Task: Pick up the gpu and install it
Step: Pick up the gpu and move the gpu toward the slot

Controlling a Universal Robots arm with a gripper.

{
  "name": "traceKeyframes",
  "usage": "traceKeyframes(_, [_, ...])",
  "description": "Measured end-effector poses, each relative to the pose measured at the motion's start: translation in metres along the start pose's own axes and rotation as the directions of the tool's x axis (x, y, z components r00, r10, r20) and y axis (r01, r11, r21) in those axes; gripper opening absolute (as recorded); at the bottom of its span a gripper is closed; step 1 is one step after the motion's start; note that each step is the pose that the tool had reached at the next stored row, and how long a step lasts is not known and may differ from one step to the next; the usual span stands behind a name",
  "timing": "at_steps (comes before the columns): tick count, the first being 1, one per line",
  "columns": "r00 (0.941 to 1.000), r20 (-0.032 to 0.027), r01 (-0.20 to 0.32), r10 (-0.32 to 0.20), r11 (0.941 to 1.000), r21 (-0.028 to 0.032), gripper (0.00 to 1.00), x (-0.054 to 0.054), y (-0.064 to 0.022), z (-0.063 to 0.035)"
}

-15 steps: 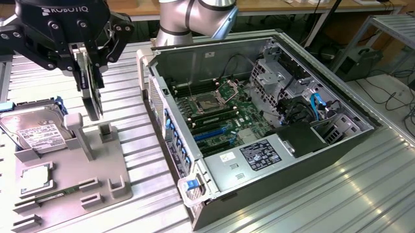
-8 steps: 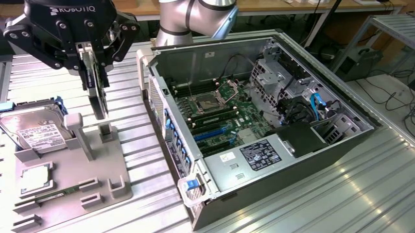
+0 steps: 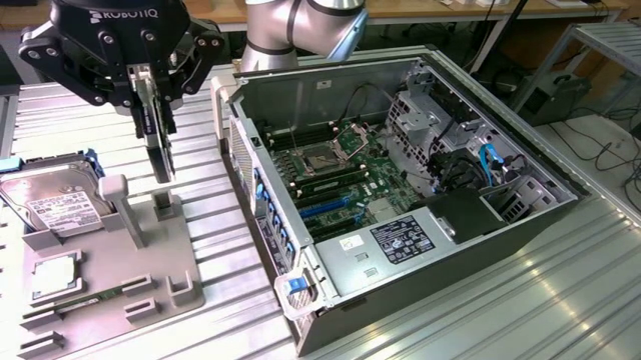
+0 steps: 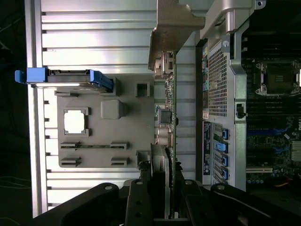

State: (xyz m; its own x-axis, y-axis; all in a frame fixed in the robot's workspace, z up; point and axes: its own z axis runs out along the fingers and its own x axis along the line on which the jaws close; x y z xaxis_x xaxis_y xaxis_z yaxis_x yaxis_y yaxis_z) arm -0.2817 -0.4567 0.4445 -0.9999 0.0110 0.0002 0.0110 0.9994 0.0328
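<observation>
At the exterior view's left edge of the grey tray (image 3: pixel 150 262), a silver hard drive (image 3: pixel 55 199) with a white label leans in its blue caddy. Nearer the tray's front corner lies a square processor chip (image 3: pixel 55 276) in its recess. Just past that, a green memory stick (image 3: pixel 75 306) lies in a slot along the front edge.

Over the tray's far right corner hangs the gripper (image 3: pixel 150 94). Its fingers are clamped flat against the two faces of the gpu (image 3: pixel 161 150), gripping the card's upper end. The card hangs upright and edge-on, thin and black, off the tray. Its lower end is high above a small grey holder (image 3: pixel 164 204) that stands up from the tray, with a wide gap between them as far as I can make out. From the wrist view the card runs straight away from the fingers, and its metal bracket (image 4: pixel 174 28) is at the end farthest from them.

The grey robot arm (image 3: pixel 290 30) rises behind, near the back edge of the ribbed metal table (image 3: pixel 501 300).

Just to the right of the tray the computer case (image 3: pixel 561 199) lies on its side with the panel off. Its perforated wall runs close beside the tray's right edge. Inside, the green motherboard (image 3: pixel 335 172) lies bare, with a blue expansion slot (image 3: pixel 323 206) near the tray-side wall. The gpu is well clear of the case, over the tray.
</observation>
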Motion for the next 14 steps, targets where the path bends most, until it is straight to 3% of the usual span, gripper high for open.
traceKeyframes(14, [1.0000,0.0000,0.000,0.000,1.0000,0.0000,0.28,-0.014,0.0001,0.0000])
